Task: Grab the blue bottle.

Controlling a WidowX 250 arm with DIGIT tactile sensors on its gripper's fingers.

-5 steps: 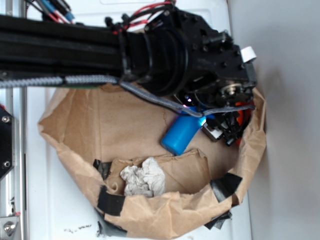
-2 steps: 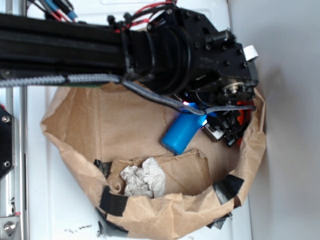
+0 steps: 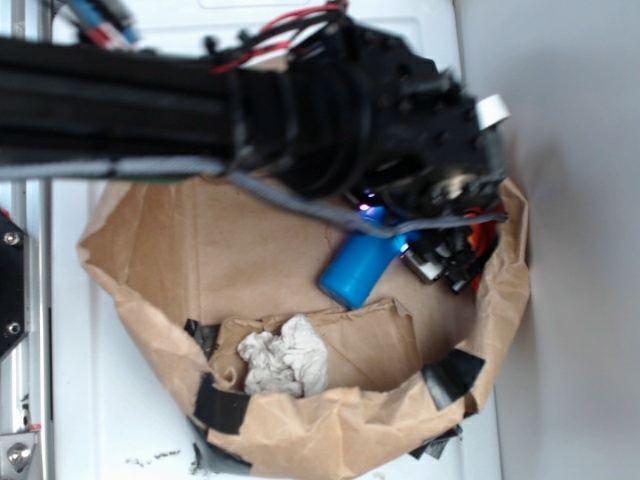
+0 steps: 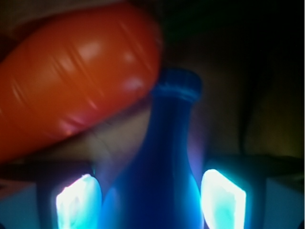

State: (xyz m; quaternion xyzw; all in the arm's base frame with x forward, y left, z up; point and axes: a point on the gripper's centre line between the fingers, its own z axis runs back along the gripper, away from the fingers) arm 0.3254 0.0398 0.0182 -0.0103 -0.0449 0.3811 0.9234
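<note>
From the wrist view, my fingers [image 4: 78, 202] flank the blue bottle [image 4: 159, 162] on both sides, spread and not yet clamped; the carrot [image 4: 71, 71] lies at ten o'clock beside its neck. Outside, the bottle lies inside the paper bag [image 3: 180, 250]. Grasp step: I judge closing comes next.

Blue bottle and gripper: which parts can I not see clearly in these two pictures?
- Exterior: blue bottle neck hidden under the blurred gripper.
- Wrist: bottle base cut off by the lower edge; whether the pads touch it is unclear.
- Wrist: carrot ends cut off.
</note>
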